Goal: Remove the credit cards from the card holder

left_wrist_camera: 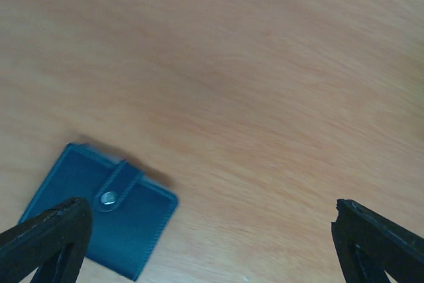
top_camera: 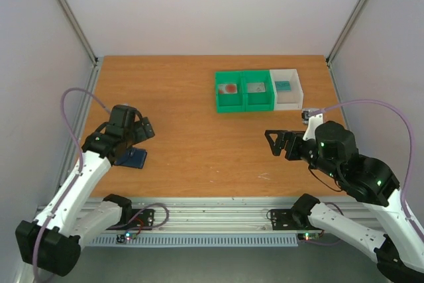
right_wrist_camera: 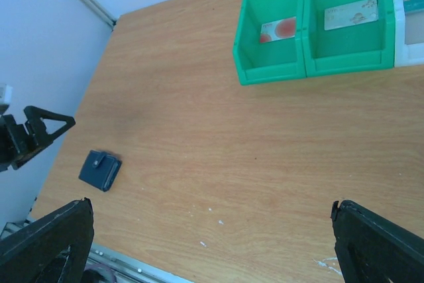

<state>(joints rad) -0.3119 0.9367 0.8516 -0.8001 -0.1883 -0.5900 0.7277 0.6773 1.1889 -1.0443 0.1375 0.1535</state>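
The card holder, a dark navy wallet, lies closed on the table with its snap tab fastened. It also shows in the top view and the right wrist view. My left gripper is open and empty, just above and to the right of it. My right gripper is open and empty over the table's right side. A red and white credit card lies in the left green bin. A pale card lies in the second green bin. A teal card lies in the white bin.
Two green bins and a white bin stand in a row at the back right. The table's front rail runs between the arm bases. Bare wood lies between the two grippers.
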